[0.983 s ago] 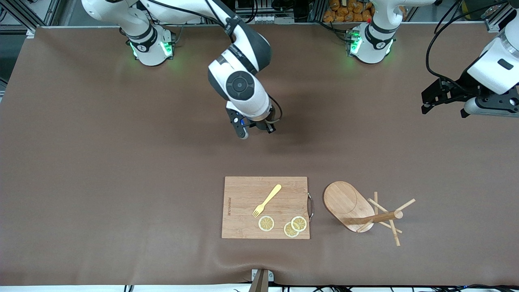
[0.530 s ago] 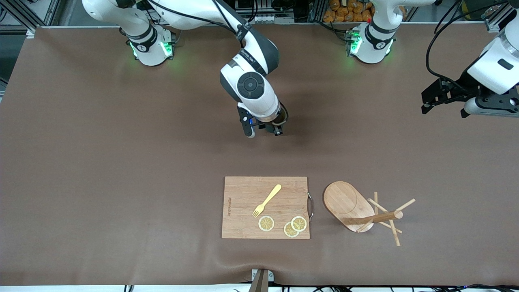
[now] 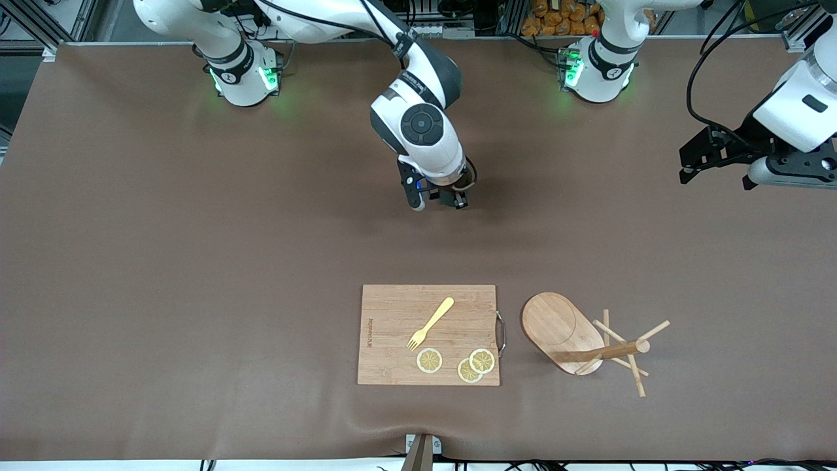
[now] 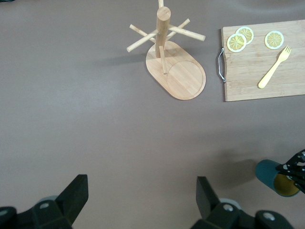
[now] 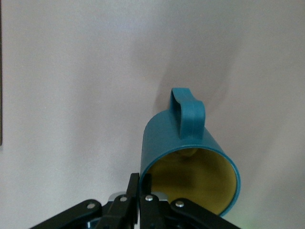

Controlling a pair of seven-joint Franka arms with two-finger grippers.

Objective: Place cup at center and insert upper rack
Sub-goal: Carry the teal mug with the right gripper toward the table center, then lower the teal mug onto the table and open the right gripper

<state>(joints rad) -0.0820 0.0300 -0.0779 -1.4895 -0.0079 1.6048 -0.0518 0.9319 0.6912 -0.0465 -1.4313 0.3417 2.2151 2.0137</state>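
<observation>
My right gripper (image 3: 439,196) is shut on the rim of the dark teal cup (image 5: 190,152), one finger inside the yellowish wall and one outside. It holds the cup (image 4: 276,176) tilted over the brown mat near the table's middle, and in the front view the wrist hides most of it. The upper rack (image 3: 605,352), a bamboo mug tree with an oval base, stands upright (image 4: 163,28) beside the cutting board, toward the left arm's end. My left gripper (image 3: 685,167) waits open (image 4: 141,191) over bare mat at that end, holding nothing.
A bamboo cutting board (image 3: 392,327) with a metal handle lies nearer the front camera than the cup. On it are a yellow fork (image 3: 431,322) and three lemon slices (image 3: 429,360). Both arm bases stand along the table's back edge.
The right arm has carried the cup sideways toward the left arm's end of the table. The left arm, the rack and the board have not moved.
</observation>
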